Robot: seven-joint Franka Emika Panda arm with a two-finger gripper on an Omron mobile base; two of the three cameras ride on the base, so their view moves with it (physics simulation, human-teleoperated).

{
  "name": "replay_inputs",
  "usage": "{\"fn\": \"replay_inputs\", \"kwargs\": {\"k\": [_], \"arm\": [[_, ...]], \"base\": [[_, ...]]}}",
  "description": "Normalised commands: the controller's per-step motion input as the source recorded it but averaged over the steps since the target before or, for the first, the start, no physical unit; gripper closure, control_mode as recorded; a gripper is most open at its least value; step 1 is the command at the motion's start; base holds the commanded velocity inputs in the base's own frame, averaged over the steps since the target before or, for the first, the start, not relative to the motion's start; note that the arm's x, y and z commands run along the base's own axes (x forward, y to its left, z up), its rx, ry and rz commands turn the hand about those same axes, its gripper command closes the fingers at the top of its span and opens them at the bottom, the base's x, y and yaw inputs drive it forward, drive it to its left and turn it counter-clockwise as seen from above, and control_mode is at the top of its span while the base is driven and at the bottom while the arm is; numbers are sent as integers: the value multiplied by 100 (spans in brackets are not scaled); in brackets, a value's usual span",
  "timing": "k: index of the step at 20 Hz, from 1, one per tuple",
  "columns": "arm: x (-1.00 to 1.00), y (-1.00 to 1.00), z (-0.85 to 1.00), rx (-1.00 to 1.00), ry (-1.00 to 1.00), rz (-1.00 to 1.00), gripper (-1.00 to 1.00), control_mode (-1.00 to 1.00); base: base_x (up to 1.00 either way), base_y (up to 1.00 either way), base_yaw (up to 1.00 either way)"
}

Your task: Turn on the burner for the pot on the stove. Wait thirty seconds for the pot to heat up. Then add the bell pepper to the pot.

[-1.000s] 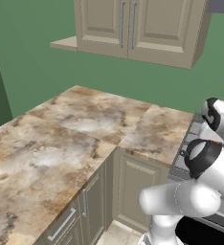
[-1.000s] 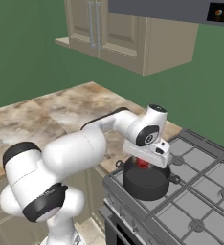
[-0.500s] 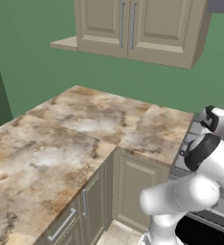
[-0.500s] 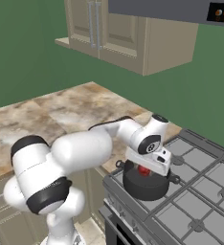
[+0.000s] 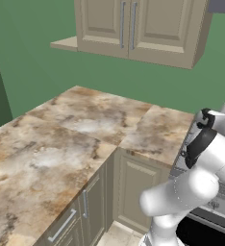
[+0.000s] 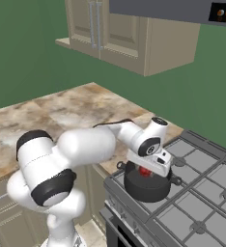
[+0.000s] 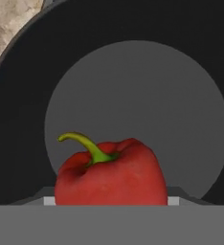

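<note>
The gripper [image 6: 145, 171] is hanging just over the pot [image 6: 148, 185] on the stove [image 6: 202, 202], its fingers partly spread and clamping the bell pepper [image 7: 110, 174]. The pepper is showing glossy red skin and a curved green stem above the pot's grey floor.

In the right base view the pot [image 6: 146, 185] sits at the front left corner of the stove [image 6: 202, 198], at lower centre of the frame, with the arm's hand directly over its mouth. In the hand view the bell pepper [image 7: 109, 174] takes up the lower middle, with bare pot floor in the upper and right parts. The grates toward the lower right and the marble counter [image 6: 62, 113] at left lie bare, the cabinets [image 6: 120, 34] well above.
</note>
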Motion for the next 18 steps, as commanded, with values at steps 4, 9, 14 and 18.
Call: {"fn": "replay_inputs", "kwargs": {"k": [4, 9, 14, 18], "arm": [[2, -22, 0, 0, 0, -2, 100, -100], [6, -6, -13, 0, 0, -2, 100, -100], [21, -1, -17, 0, 0, -3, 100, -100], [9, -5, -22, 0, 0, -3, 100, -100]], "base": [[0, 0, 0], [0, 0, 0], [0, 0, 0], [0, 0, 0]]}}
